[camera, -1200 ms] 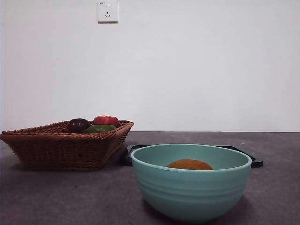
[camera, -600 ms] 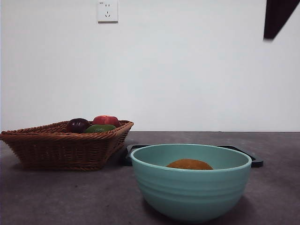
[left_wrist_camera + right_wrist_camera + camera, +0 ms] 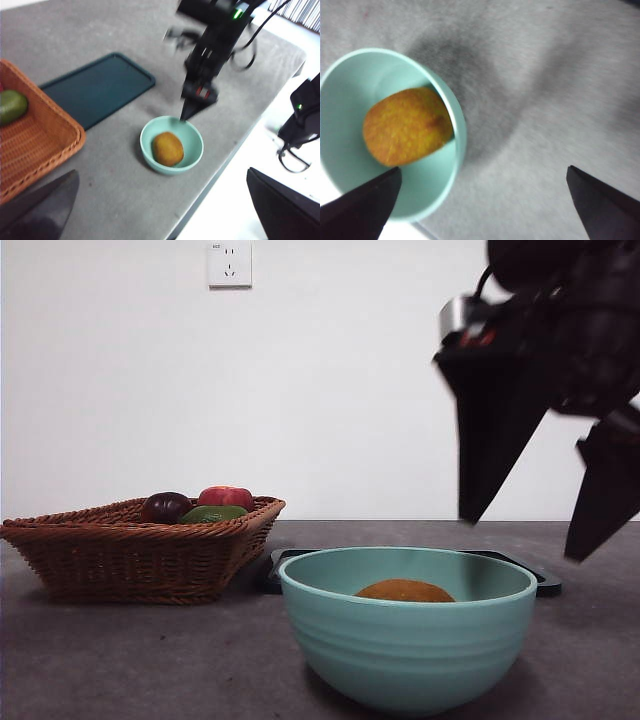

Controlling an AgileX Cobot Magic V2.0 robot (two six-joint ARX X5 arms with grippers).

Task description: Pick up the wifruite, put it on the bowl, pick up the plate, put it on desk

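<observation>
Mint-green bowl (image 3: 407, 640) holds the wifruite (image 3: 404, 591); right end effector (image 3: 533, 536) above, jaws apart

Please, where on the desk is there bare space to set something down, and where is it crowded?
Bare desk lies in front of the wicker basket, left of the bowl, and beyond the dark tray. Crowded: basket, tray and bowl sit close together, the wifruite lies in the bowl, and the right gripper hangs open above the bowl's right side.

I see a wicker basket (image 3: 130, 555) holding purple (image 3: 165, 507), red (image 3: 226, 497) and green (image 3: 213, 513) fruit; beside it a dark tray (image 3: 97, 87); a wall socket (image 3: 229, 264) above.
</observation>
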